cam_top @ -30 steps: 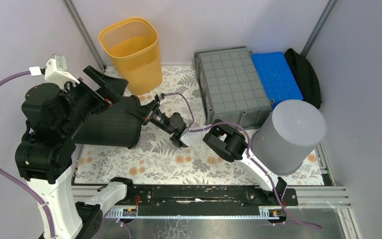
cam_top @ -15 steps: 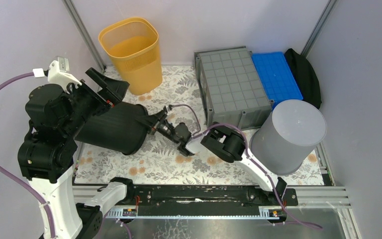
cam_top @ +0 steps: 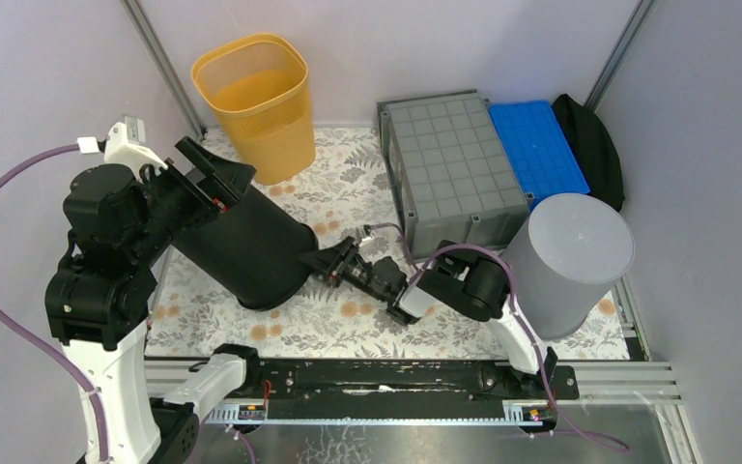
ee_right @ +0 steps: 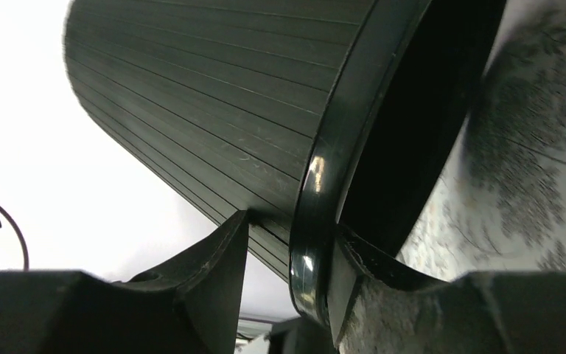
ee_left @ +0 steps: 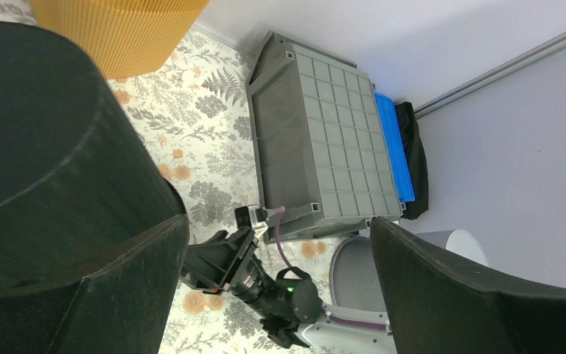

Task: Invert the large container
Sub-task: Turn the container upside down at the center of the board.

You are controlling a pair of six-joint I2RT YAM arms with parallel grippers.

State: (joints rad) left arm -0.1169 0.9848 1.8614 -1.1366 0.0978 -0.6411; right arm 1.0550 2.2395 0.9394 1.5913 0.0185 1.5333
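Floral tablecloth (cam_top: pixel 348 184) bears gridded grey plastic large container (cam_top: pixel 456 159).

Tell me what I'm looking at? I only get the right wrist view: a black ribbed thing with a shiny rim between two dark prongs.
Observer: From above, it is a black bin, tipped over on a floral table, its mouth toward the right end effector.
Operator: Is anything at its other end?
Observer: Yes, the left end effector, wide open, sits by the bin's closed end and grips nothing.
Operator: Anything else around?
Observer: A grey crate stands behind, gridded underside up, untouched.
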